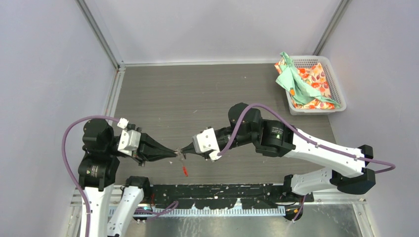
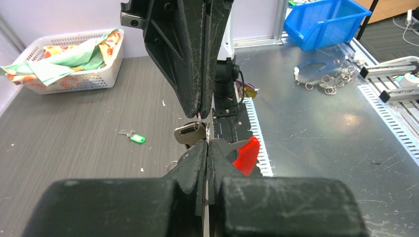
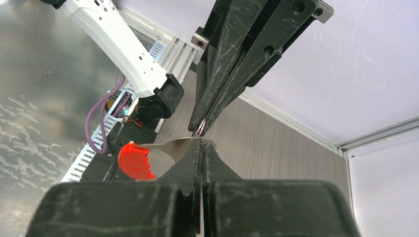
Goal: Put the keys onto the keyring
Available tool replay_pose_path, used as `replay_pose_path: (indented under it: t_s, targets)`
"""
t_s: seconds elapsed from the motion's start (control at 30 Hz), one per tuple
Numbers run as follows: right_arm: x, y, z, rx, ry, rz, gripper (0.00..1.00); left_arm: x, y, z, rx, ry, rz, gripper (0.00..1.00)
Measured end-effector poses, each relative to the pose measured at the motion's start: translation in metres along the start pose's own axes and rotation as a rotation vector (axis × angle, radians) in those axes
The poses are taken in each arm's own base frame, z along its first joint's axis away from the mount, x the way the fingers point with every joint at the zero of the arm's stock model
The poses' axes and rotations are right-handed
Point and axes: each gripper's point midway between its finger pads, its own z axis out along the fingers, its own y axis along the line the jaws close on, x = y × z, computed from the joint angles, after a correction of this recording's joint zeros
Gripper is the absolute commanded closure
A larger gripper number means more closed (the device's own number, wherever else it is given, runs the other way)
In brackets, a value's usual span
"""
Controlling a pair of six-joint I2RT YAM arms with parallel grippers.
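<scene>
While the black left gripper (image 2: 207,148) and black right gripper (image 3: 201,145) are both pinched shut, tip to tip, the grey metal keyring with red plastic tab (image 2: 247,154) sits at their tips, its holder unclear. The green-tagged silver key (image 2: 133,137) lies apart on the grey table (image 2: 74,148).

Grey wood-grain table (image 1: 197,98). White basket (image 1: 338,89) at the 2 o'clock corner, cloths (image 1: 296,81) inside. Green-tagged key (image 2: 133,137) lies flat on bare tabletop. Red tab (image 1: 185,171) at 6 o'clock, possibly hanging above the surface, can't tell.
</scene>
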Motion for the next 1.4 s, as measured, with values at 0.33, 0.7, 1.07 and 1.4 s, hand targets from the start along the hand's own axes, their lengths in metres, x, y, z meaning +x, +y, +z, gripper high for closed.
replay_pose_path:
  t_s: [0.33, 0.7, 1.07, 1.4]
  targets:
    - [-0.007, 0.0, 0.001, -0.012, -0.022, -0.015, 0.99, 0.0, 0.001, 0.0, 0.0, 0.0, -0.009, 1.0]
    - [-0.005, 0.0, 0.005, -0.02, -0.025, -0.016, 0.99, 0.0, 0.001, 0.0, 0.003, -0.001, -0.008, 1.0]
    - [-0.016, -0.007, 0.01, -0.003, -0.071, -0.032, 0.99, -0.003, 0.003, 0.0, 0.003, -0.002, 0.019, 1.0]
    - [-0.018, -0.007, 0.015, -0.013, -0.082, -0.017, 0.99, -0.004, 0.002, 0.0, 0.003, -0.002, 0.013, 1.0]
